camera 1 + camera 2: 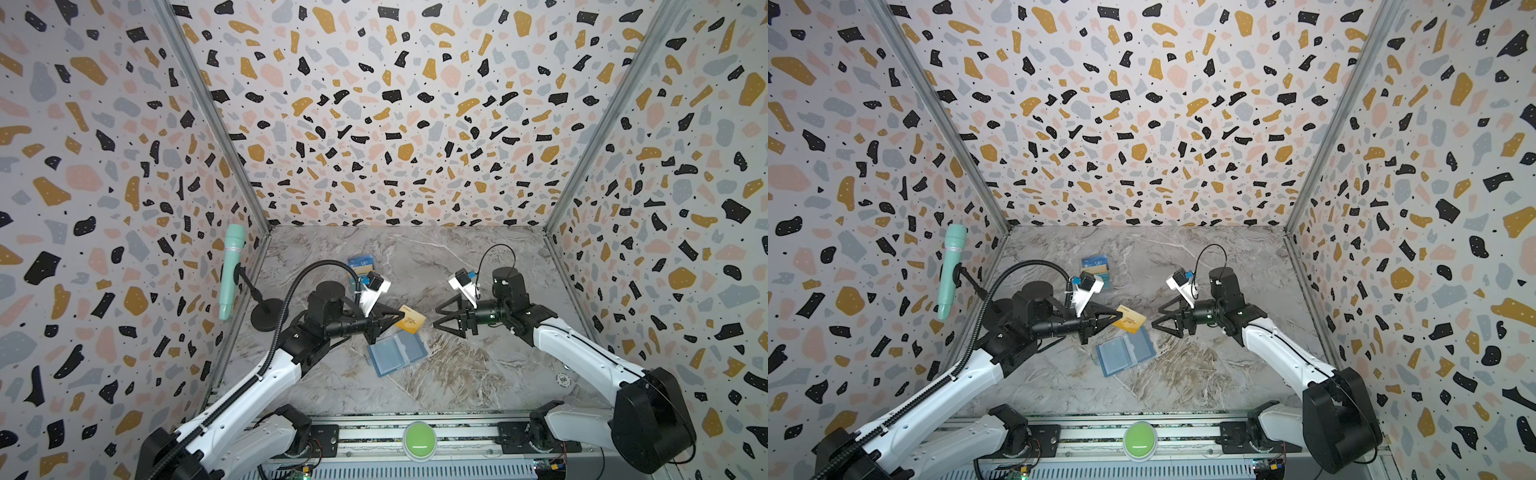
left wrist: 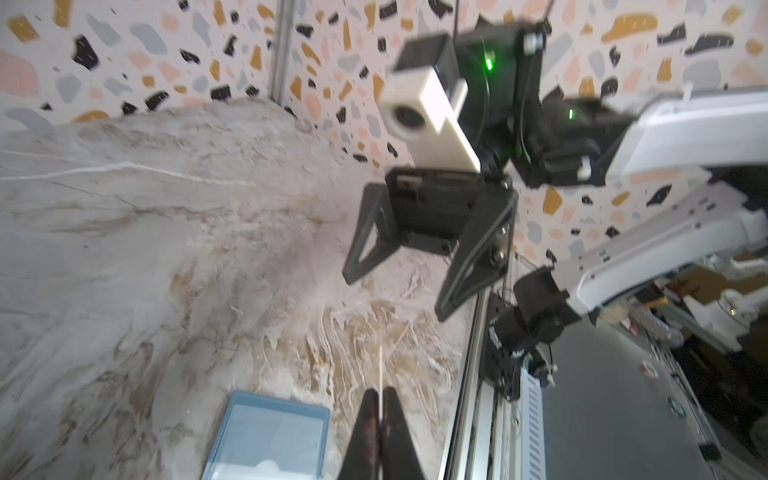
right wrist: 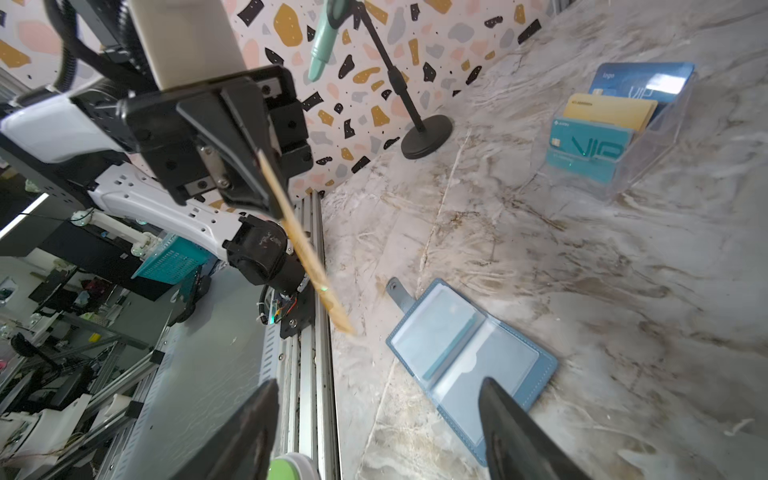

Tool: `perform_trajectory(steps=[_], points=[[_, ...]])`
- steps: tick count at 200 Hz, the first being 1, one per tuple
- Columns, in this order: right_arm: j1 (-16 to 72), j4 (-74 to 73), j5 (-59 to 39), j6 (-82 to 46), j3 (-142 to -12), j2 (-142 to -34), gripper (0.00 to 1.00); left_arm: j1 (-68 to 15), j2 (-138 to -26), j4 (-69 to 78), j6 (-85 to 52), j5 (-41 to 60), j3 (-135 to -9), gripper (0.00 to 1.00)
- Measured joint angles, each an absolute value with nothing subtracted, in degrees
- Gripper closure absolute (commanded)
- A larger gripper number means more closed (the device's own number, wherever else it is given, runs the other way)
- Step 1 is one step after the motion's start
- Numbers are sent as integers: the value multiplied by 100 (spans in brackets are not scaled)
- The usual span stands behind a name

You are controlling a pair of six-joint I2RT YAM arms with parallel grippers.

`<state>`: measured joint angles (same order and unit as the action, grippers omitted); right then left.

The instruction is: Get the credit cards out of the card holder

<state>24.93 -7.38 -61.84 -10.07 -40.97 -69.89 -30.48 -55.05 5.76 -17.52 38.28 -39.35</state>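
The slate-blue card holder (image 1: 397, 353) (image 1: 1125, 353) lies open on the marble table, clear pockets up, its snap tab (image 3: 397, 293) sticking out. A teal strip (image 3: 451, 347) shows between its pockets. My left gripper (image 1: 397, 318) (image 1: 1115, 318) (image 2: 379, 392) is shut on one end of a golden-yellow credit card (image 1: 412, 321) (image 1: 1133, 322) (image 3: 307, 253). It holds the card above the table, just beyond the holder. My right gripper (image 1: 435, 318) (image 1: 1155, 318) (image 3: 378, 386) faces the card's free end, open and empty, a short gap away.
A clear tiered rack (image 1: 360, 266) (image 3: 648, 137) holding blue, gold and teal cards stands behind the left arm. A mint microphone (image 1: 230, 270) on a black stand (image 1: 266, 316) is at the left wall. A white chip (image 1: 563, 379) and a green button (image 1: 419, 440) lie near the front.
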Motion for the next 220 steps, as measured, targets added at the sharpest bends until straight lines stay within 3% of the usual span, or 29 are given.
perform_trajectory(steps=[35,79,156,220], points=[[2681,-3476,-6058,-2757,-3070,-6785,34,-3044,-5356,2091,-2952,3291,-3686,100],[3020,-5518,-5758,-3962,-2991,-6978,39,-3044,-5249,3774,-4021,2943,-3002,100],[3225,-6420,-5592,-4593,-3568,-7660,45,-3044,-5273,5201,-4963,2899,-2427,100],[3350,-7015,-5586,-4987,-3736,-8088,73,-3044,-5277,5636,-5280,2847,-2222,100]])
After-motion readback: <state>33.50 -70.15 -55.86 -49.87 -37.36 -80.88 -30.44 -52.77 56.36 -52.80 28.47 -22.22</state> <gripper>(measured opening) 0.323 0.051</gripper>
